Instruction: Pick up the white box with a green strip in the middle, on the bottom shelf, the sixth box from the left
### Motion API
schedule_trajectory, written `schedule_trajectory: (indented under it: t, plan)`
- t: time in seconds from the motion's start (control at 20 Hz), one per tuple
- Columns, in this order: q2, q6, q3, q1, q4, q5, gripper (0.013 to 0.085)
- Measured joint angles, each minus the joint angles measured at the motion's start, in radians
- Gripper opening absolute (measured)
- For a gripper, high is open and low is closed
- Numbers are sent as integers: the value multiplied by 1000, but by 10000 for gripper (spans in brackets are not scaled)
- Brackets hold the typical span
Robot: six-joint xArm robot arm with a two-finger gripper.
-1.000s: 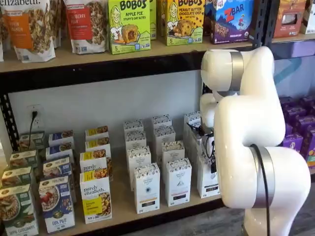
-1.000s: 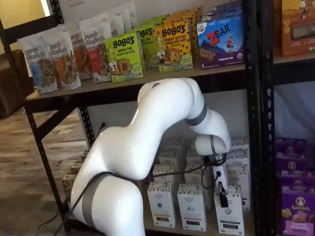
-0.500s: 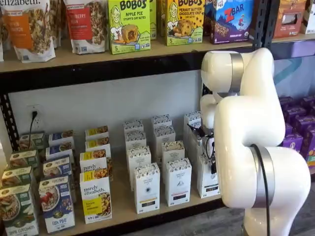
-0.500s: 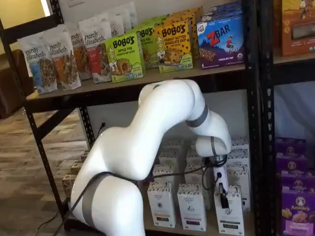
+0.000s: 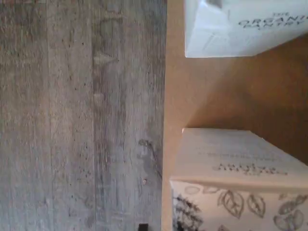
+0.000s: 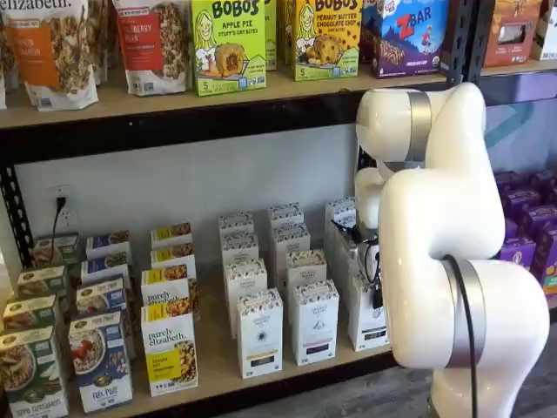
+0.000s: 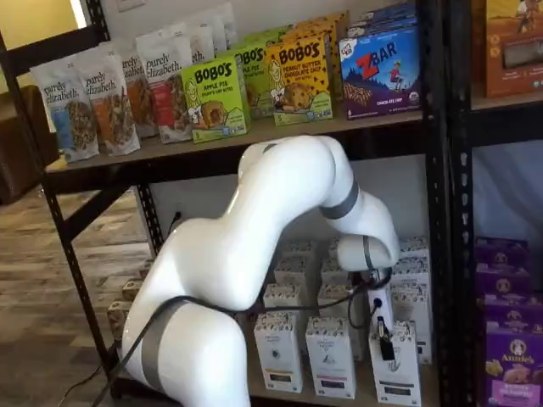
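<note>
Barely anything has moved: the jaws point(image 7: 386, 339) hang at the white box point(image 7: 395, 369), their state unclear.

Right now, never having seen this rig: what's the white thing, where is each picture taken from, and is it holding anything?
The white jointed shape is a robot arm. It ends in a small gripper with two black fingers. Two pictures come from fixed cameras facing the shelves, with the arm in between. The third comes from a camera on the wrist looking down. It shows grey plank floor, the tan board of the bottom shelf and two white cartons, one with a leaf-patterned top.

The bottom shelf holds rows of tall white boxes, with colourful Purely Elizabeth boxes beside them. The shelf above holds Bobo's boxes and a Z Bar box.

In a shelf view the fingers sit at the top of the white box at the front of the row nearest the rack post. The box stands on the board, and whether the fingers have closed on it cannot be seen.
</note>
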Motion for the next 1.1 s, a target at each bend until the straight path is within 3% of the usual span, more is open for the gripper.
schedule_trajectory:
  t: [0.2,0.5,0.75,1.1]
  plan:
    - [-6,-3,10,-2,1,-6,690]
    - [-15,-6,29,-2,6,-21,530]
    - [-39,-12,73,-3,14,-56,530]
    - [-184,-41,280,3,59,-139,530]
